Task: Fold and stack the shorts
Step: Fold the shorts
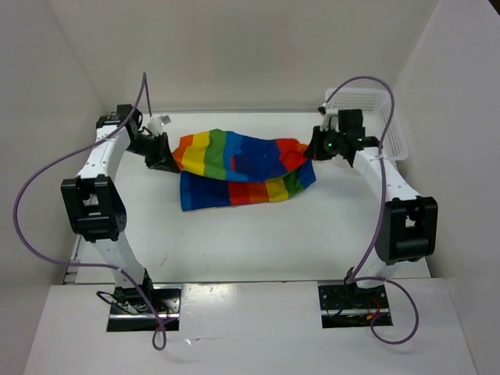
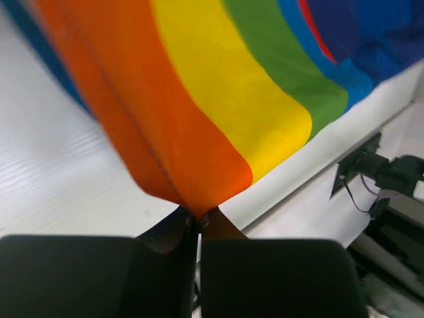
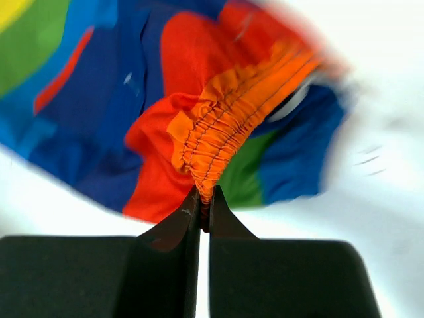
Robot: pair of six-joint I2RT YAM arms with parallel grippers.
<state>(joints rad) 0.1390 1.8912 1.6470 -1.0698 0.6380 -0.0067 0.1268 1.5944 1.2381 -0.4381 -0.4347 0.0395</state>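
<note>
The rainbow-striped shorts (image 1: pixel 238 164) hang stretched between my two grippers over the middle of the white table, their lower part sagging onto it. My left gripper (image 1: pixel 166 160) is shut on the orange edge of the shorts (image 2: pixel 199 165) at the left end. My right gripper (image 1: pixel 312 148) is shut on the gathered orange waistband (image 3: pixel 218 142) at the right end. In the right wrist view the cloth fans away from the pinched waistband in red, blue and green folds.
A white plastic mesh basket (image 1: pixel 383 117) stands at the back right corner, just behind the right arm. White walls close in the table on the left, back and right. The table's front edge (image 1: pixel 250 280) runs ahead of the arm bases.
</note>
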